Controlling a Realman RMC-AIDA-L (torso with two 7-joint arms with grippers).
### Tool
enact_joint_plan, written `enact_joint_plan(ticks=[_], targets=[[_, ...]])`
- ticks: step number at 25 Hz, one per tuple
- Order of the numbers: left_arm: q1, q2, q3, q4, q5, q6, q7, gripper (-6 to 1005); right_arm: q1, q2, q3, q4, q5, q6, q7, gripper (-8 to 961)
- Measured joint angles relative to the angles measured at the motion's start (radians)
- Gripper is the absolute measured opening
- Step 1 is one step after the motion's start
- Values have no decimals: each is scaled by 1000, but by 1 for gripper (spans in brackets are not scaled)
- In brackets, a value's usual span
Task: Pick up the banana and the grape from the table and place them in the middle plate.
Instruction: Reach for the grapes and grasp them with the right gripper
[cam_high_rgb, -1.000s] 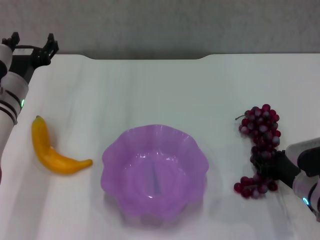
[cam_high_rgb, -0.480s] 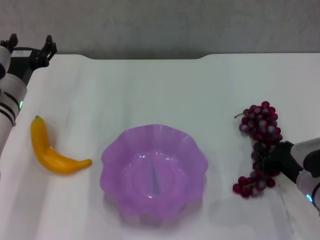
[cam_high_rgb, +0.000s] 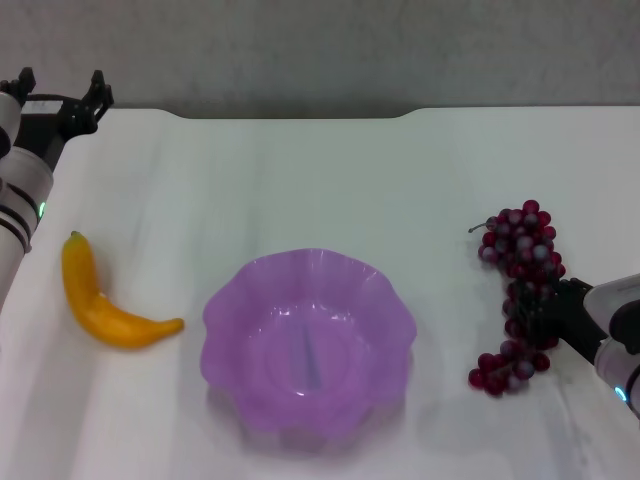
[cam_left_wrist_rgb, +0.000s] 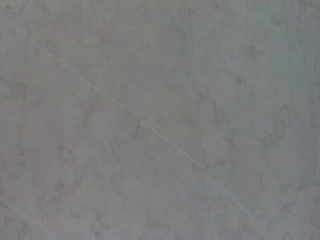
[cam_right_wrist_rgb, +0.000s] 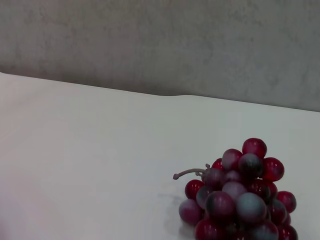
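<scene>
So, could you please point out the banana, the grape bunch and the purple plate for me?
banana (cam_high_rgb: 100, 310): head view, middle of its curved body.
grape (cam_high_rgb: 520, 245): head view, upper cluster of the bunch.
middle plate (cam_high_rgb: 232, 300): head view, left scalloped rim.

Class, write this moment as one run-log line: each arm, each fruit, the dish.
right gripper: at dark red grape bunch | left gripper: far table corner | curved yellow banana: on white table | scalloped purple dish: empty

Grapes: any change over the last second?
The grapes shifted slightly toward the table's far edge, with the right claw at the middle of the bunch moving with them. The banana, purple plate and left claw at the far left corner stayed put.
</scene>
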Motion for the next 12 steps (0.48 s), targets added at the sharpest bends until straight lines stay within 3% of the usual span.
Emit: enact_joint_plan(ticks=[12], targets=[[0, 0, 0, -1, 0, 0, 0, 903, 6, 0, 0, 7, 1, 5, 0, 391]])
